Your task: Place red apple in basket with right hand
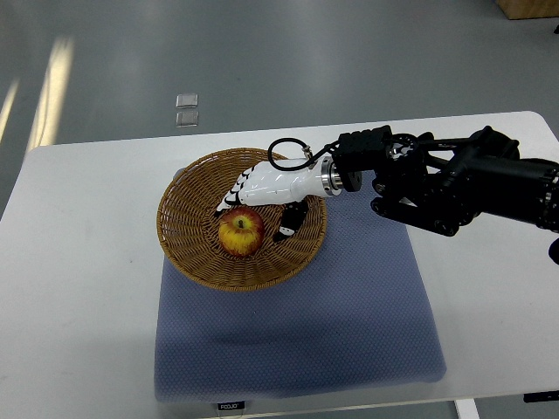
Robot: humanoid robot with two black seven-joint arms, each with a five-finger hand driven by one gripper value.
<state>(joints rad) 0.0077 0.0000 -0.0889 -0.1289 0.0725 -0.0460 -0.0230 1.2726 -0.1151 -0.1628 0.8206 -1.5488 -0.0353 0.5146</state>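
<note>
The red and yellow apple (241, 232) lies inside the round wicker basket (179, 214), slightly front of its middle, stem up. My right hand (254, 219), white with black finger joints, reaches into the basket from the right on a black arm (454, 179). Its fingers (234, 195) stretch just behind the apple, and the thumb (288, 223) hangs to the apple's right. The fingers are spread and hold nothing; they sit close to the apple without closing on it. The left arm does not show.
The basket stands on the back left of a blue-grey mat (297, 332) spread over the white table (79, 262). A black cable loop (288, 148) sticks up at the wrist over the basket's back rim. Grey floor lies beyond the table's far edge.
</note>
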